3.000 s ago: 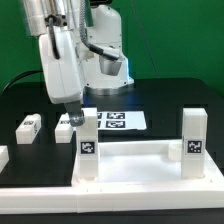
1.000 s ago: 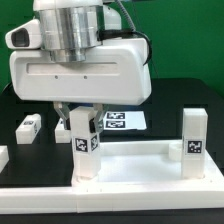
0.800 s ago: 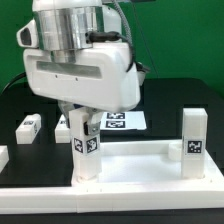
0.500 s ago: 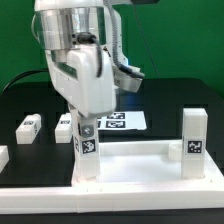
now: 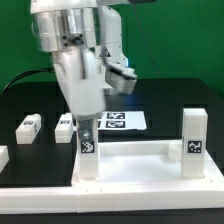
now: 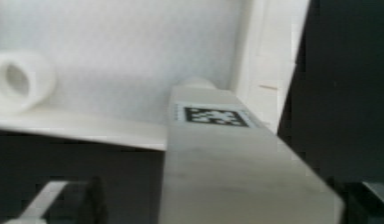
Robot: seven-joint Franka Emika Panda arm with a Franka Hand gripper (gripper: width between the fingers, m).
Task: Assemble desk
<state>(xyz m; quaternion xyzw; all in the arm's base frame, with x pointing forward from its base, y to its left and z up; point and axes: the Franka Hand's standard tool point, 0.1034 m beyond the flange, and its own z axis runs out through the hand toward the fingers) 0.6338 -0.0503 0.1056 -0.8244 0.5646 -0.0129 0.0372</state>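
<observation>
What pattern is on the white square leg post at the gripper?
A small black-and-white square tag; clearest in exterior view.

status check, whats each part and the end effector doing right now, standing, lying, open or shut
end effector, open, jaws either side of the leg post under the arm with gaps in the wrist view
leg post under the arm, upright at a tabletop corner, not gripped
other standing leg post, upright at another corner
tabletop, lying flat
loose leg post nearest the arm, lying down
outer loose leg post, lying down
</observation>
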